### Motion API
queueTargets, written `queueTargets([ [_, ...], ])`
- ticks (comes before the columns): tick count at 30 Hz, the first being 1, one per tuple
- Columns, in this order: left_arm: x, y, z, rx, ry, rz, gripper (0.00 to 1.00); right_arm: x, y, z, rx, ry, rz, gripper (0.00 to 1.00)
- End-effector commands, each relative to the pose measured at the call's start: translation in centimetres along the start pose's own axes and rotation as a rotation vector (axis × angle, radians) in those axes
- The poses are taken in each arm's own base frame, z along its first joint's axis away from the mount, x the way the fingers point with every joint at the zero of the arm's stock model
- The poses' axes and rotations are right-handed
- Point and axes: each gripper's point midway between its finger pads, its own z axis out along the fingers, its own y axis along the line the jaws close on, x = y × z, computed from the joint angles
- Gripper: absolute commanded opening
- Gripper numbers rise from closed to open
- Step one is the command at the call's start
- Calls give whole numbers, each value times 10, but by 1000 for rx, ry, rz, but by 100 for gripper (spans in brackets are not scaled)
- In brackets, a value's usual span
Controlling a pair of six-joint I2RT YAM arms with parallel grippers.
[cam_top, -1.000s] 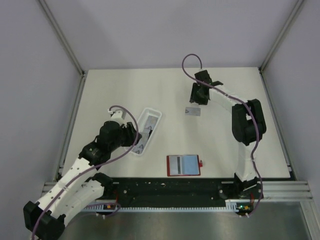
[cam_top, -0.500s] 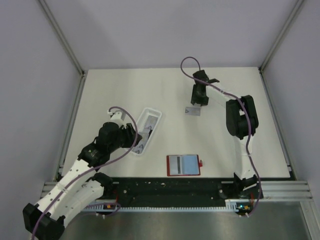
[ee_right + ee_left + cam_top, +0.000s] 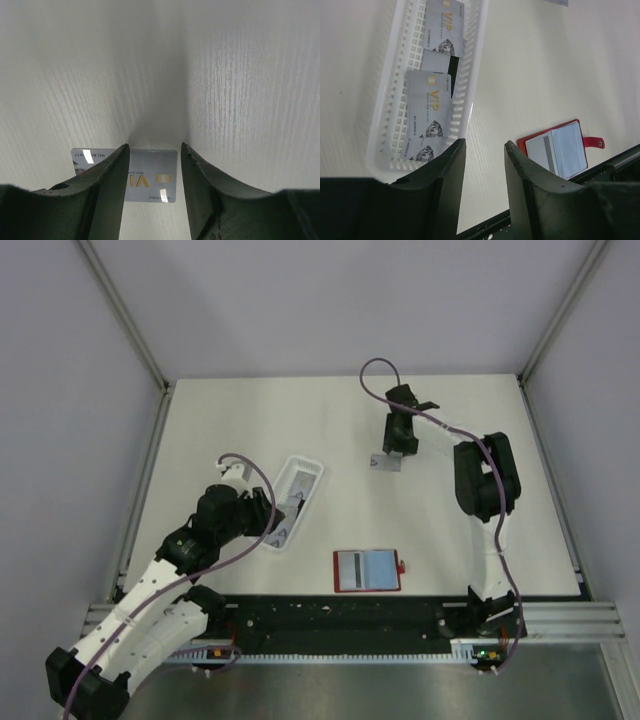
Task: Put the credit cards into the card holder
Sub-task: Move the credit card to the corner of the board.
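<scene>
The card holder [image 3: 367, 570] lies open near the table's front edge, a grey striped card [image 3: 349, 569] in its left pocket; it also shows in the left wrist view [image 3: 555, 150]. One credit card [image 3: 386, 463] lies flat at the far middle. My right gripper [image 3: 399, 447] hangs open just over it, and the card [image 3: 150, 175] shows between its fingers. Several more credit cards [image 3: 427, 115] lie in the white slotted tray [image 3: 312, 464]. My left gripper [image 3: 272, 523] stands open at the tray's near end [image 3: 380, 165], with only bare table between its fingers [image 3: 447, 170].
Metal frame rails run along the table's left and right edges. A black strip with the arm bases [image 3: 350, 615] runs just in front of the card holder. Purple cables loop above both wrists.
My right arm has folded in, and its gripper has shifted slightly over the lone card. The left gripper's fingers have drawn a little closer together; that arm has barely moved.
</scene>
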Motion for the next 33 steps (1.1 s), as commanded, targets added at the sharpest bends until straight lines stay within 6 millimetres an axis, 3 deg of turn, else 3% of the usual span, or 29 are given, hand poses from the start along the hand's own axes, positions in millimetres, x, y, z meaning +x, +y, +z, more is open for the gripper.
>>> queueTargets([
  [1,-4,-6,-1,33,-23,-8,42,33,-5,-3,38,99,-55,46],
  [21,-2,-3,-6,25,-26,-7,39,61,52,-5,-64,132,-253,45],
  [33,0,-1,-8,21,-30,-14,38,98,78,-20,-111,168,-342,43],
])
